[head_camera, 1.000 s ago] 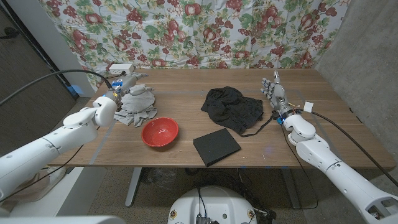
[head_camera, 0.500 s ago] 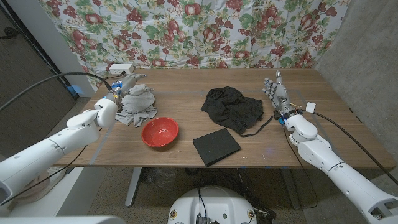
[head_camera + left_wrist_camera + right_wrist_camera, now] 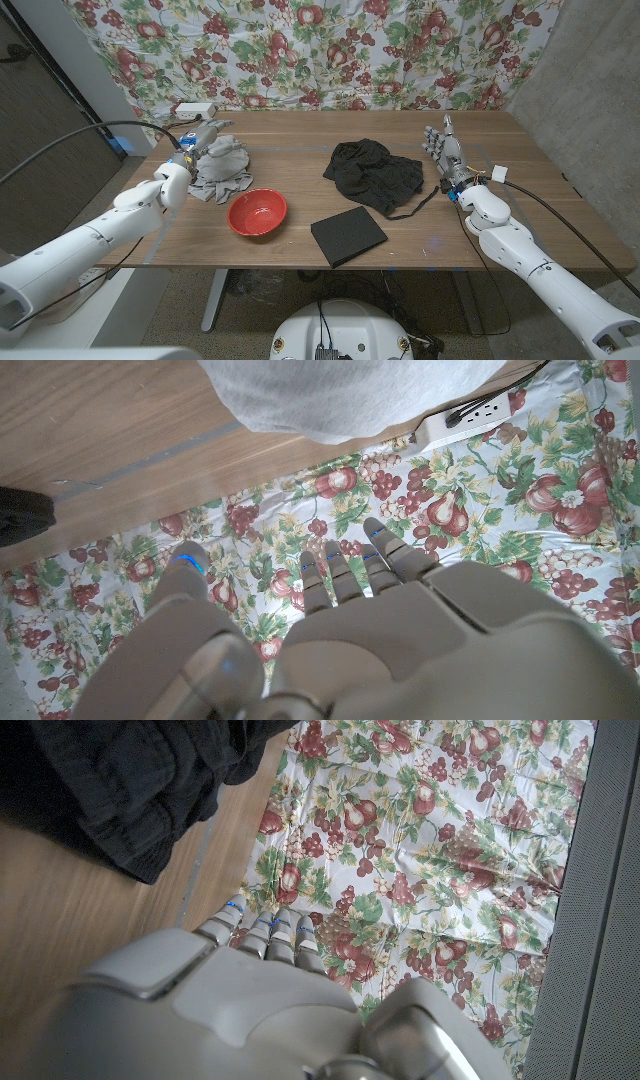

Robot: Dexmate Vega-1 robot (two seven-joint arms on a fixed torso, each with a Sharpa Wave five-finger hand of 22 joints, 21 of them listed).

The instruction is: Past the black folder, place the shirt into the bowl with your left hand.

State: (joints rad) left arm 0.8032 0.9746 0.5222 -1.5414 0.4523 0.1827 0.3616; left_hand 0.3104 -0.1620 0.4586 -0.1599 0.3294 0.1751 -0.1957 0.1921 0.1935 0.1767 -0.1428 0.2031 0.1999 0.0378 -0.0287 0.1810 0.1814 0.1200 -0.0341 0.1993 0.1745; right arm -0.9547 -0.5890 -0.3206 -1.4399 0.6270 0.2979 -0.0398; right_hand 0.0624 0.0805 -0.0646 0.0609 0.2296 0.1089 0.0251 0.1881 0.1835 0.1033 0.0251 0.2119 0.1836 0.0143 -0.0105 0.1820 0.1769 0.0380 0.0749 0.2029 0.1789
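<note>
At the left of the head view, the left hand (image 3: 203, 137) hovers at the grey garment (image 3: 221, 170), fingers spread and holding nothing, while the red bowl (image 3: 257, 211) below it sits empty. In the centre, the black shirt (image 3: 378, 175) lies crumpled just beyond the black folder (image 3: 347, 235), untouched, so the whole task seems still ahead. At right, the right hand (image 3: 441, 148) stands upright, fingers extended, empty.

Grey shirt (image 3: 222, 168) just by the white-grey left hand (image 3: 200, 137); red bowl (image 3: 257, 211) near it; black folder (image 3: 348, 235); black garment (image 3: 375, 174) beside the pale grey right hand (image 3: 441, 148); brown wood-grain table (image 3: 300, 135); white backdrop cloth (image 3: 300, 50) printed with red fruit, green leaves; white power strip (image 3: 195, 109)
</note>
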